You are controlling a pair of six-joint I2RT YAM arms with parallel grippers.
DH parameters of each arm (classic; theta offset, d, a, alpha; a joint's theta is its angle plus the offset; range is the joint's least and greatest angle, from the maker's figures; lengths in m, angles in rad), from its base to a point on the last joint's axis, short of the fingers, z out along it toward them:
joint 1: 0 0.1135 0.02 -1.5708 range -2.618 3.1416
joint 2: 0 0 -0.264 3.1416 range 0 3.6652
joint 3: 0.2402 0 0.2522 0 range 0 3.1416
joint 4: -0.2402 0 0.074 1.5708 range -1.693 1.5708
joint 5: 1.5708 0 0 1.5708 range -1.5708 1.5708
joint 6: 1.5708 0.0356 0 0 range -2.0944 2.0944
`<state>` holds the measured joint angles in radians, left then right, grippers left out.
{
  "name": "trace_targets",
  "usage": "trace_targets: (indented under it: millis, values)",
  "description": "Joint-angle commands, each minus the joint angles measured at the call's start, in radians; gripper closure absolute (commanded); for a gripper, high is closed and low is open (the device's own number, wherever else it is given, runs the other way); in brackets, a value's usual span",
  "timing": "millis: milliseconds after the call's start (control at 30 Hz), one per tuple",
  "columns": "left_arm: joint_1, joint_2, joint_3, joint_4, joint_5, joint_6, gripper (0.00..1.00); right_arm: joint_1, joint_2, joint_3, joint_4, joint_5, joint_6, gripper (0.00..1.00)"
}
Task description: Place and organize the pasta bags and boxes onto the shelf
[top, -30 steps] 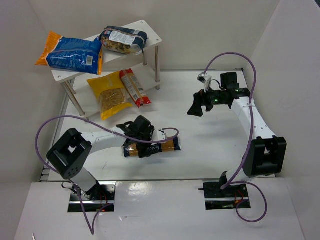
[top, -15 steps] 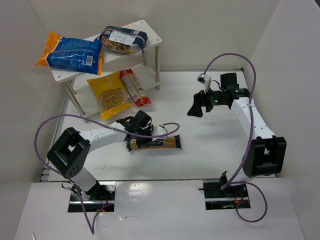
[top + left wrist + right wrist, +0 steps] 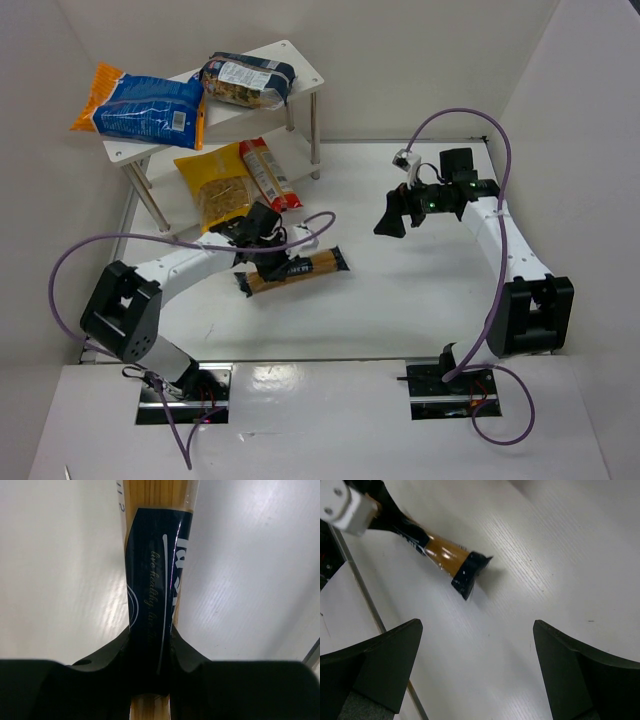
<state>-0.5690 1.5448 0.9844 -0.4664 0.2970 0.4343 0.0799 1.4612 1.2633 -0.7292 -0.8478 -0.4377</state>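
Left fingers [image 3: 107,655], spread a second ago, now pinch the long golden, blue-labelled spaghetti packet [image 3: 300,268], carried nearer the white two-tier shelf [image 3: 298,58] for placement; right fingers [image 3: 385,655] stay spread.

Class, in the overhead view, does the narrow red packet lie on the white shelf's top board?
No, the narrow red packet lies below the top board, beside the yellow bag.
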Motion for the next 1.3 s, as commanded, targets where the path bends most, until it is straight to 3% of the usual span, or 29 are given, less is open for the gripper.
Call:
trace_targets:
  millis: [0, 533, 833, 1267]
  values:
    - [0.072, -0.11, 0.08, 0.045, 0.076, -0.077, 1.0, 0.011, -0.044, -0.004, 0.007, -0.016, -0.015, 0.0]
    - [0.313, -0.373, 0.071, 0.092, 0.056, -0.21, 1.0, 0.011, -0.044, -0.013, 0.034, 0.012, 0.005, 0.0]
    - [0.402, -0.4, 0.026, 0.215, -0.186, -0.384, 1.0, 0.02, -0.035, -0.022, 0.034, 0.021, 0.014, 0.0]
    - [0.402, -0.355, 0.025, 0.35, -0.645, -0.511, 1.0, 0.02, -0.016, -0.022, 0.044, 0.03, 0.014, 0.0]
